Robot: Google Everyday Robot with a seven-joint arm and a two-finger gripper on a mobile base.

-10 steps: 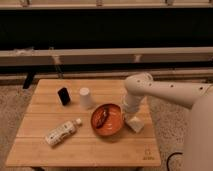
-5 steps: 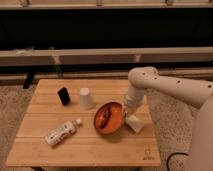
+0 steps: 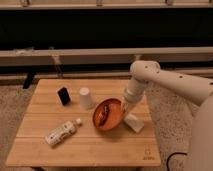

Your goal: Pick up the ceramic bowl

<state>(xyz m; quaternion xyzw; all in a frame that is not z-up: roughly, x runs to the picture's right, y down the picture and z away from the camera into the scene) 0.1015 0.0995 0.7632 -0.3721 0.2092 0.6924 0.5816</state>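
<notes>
The ceramic bowl [image 3: 106, 115] is orange-brown and glossy, with something dark inside. It is held tilted in the air above the middle right of the wooden table [image 3: 85, 147], its opening facing left. My gripper [image 3: 123, 106] reaches down from the white arm [image 3: 145, 75] and is shut on the bowl's right rim, holding it raised off the table.
An upside-down white cup [image 3: 86, 98] stands just left of the bowl, with a small black object [image 3: 63, 95] beyond it. A plastic bottle [image 3: 62, 132] lies at the front left. A pale rectangular block [image 3: 134, 122] lies just right of the bowl, under my arm.
The bowl, already off the table, is now higher and more tilted, its right rim lifted by my gripper. My arm has risen slightly. The other objects have not moved.
</notes>
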